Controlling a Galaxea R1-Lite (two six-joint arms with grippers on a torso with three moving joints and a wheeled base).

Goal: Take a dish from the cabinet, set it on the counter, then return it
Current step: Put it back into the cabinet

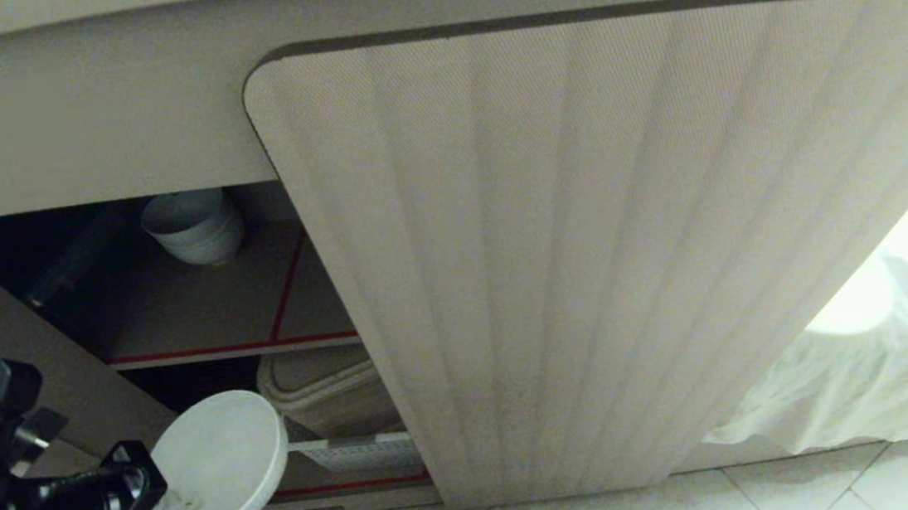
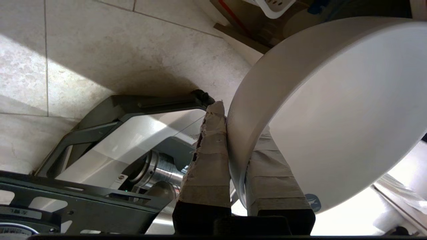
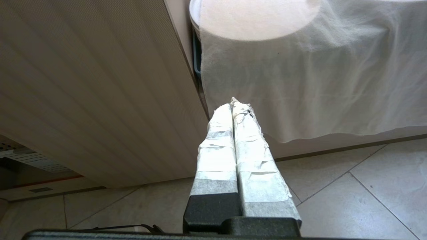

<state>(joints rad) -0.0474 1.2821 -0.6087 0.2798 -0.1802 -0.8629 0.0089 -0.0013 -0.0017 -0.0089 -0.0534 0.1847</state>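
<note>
1. The left gripper (image 2: 237,156) is clamped on the dish (image 2: 333,116), taped fingers (image 2: 208,160) pinching its rim.
2. Glossy, rigid ceramic, probably fragile: a thin rim hold may slip.
3. In the head view the dish (image 1: 220,465) hangs at seven o'clock, before the cabinet (image 1: 588,259).
4. The right gripper (image 3: 233,110), pressed together, is idle.

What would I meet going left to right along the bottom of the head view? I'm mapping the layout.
left gripper → dish it grips → fluted cabinet door → draped white cloth.
</note>
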